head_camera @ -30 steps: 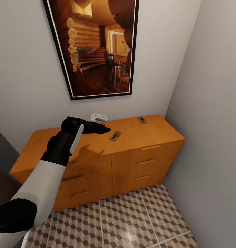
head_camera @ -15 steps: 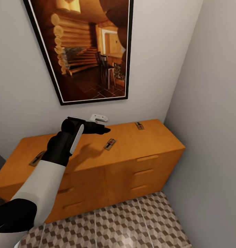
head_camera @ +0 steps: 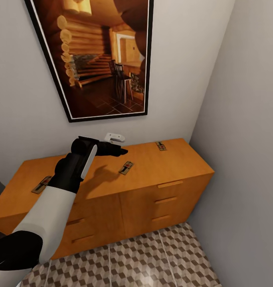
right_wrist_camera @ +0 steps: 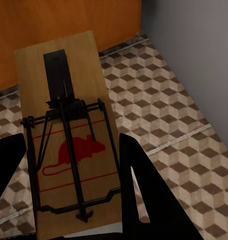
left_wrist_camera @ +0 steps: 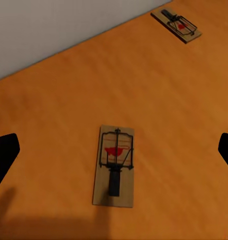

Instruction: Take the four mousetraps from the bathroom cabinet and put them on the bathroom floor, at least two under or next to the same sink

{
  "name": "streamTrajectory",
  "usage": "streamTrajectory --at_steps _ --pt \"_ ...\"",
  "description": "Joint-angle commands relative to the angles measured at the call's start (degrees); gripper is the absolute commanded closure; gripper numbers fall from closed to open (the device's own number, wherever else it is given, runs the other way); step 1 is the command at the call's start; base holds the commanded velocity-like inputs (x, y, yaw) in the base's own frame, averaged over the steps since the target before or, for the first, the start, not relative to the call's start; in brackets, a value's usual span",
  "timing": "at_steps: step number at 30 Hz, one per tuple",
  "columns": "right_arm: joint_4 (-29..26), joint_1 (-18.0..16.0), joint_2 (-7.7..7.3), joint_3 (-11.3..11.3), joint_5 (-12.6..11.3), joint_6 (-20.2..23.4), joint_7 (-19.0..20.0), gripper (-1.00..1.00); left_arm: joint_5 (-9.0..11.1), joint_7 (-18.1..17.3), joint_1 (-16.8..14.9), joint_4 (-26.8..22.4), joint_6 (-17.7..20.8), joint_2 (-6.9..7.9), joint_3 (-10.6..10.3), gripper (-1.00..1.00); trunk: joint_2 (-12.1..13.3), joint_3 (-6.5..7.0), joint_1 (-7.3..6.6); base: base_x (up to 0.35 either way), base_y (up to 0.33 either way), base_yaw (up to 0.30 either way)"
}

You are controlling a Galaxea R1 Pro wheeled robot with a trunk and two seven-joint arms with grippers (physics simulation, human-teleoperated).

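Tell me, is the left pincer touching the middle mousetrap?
Apart. The left wrist view shows the left pincer open, with bare cabinet top between its fingertips and the middle mousetrap.

The orange-brown cabinet has a flat top that carries three mousetraps. One mousetrap lies just ahead of the left tool, another farther beyond it near the wall, and a third back beside the forearm. A small white object, perhaps a wall fitting, sits at the rear edge.
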Motion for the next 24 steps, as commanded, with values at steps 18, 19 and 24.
streamTrajectory --at_steps 18,19,24 --pt "0.02 -0.03 -0.03 0.41 -0.62 -0.12 0.25 1.00 -0.03 -0.10 0.31 0.27 0.34 0.41 0.01 -1.00 -0.04 -0.06 0.01 0.000 0.000 0.000" --pt "0.02 -0.03 -0.02 0.41 -0.62 -0.12 0.25 1.00 -0.03 -0.10 0.39 0.29 0.34 0.42 0.01 -1.00 -0.04 -0.06 0.01 0.000 0.000 0.000" --pt "0.02 -0.03 -0.02 0.41 -0.62 -0.12 0.25 1.00 -0.03 -0.10 1.67 0.34 0.29 0.43 0.01 -1.00 -0.04 -0.06 0.01 0.000 0.000 0.000"
